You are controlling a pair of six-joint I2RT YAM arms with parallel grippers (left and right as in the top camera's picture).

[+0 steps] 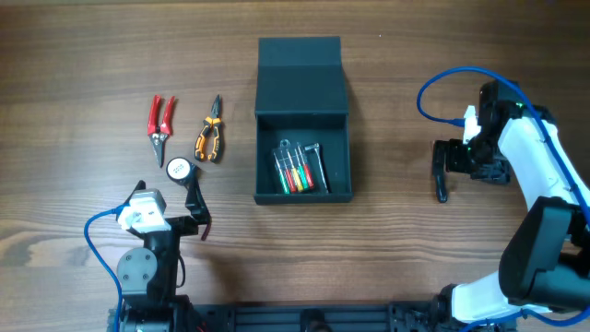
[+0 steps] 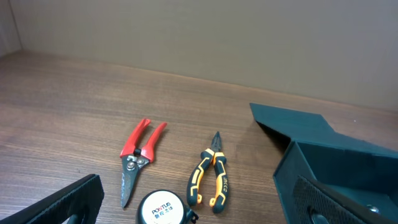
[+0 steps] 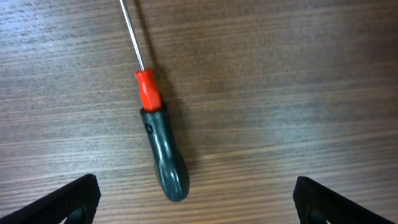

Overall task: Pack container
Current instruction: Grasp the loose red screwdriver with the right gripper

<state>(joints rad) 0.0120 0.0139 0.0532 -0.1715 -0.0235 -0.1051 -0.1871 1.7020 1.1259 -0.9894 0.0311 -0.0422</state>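
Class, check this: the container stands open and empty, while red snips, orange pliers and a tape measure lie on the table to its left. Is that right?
Not empty: the overhead view shows the open container holding small tools with red, green and yellow handles. The rest holds: red snips, orange pliers and the tape measure lie to its left.

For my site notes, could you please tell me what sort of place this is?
Probably a robot-lab workbench: a wood-grain table, loose hand tools such as red snips and orange pliers, and an open container holding small tools.
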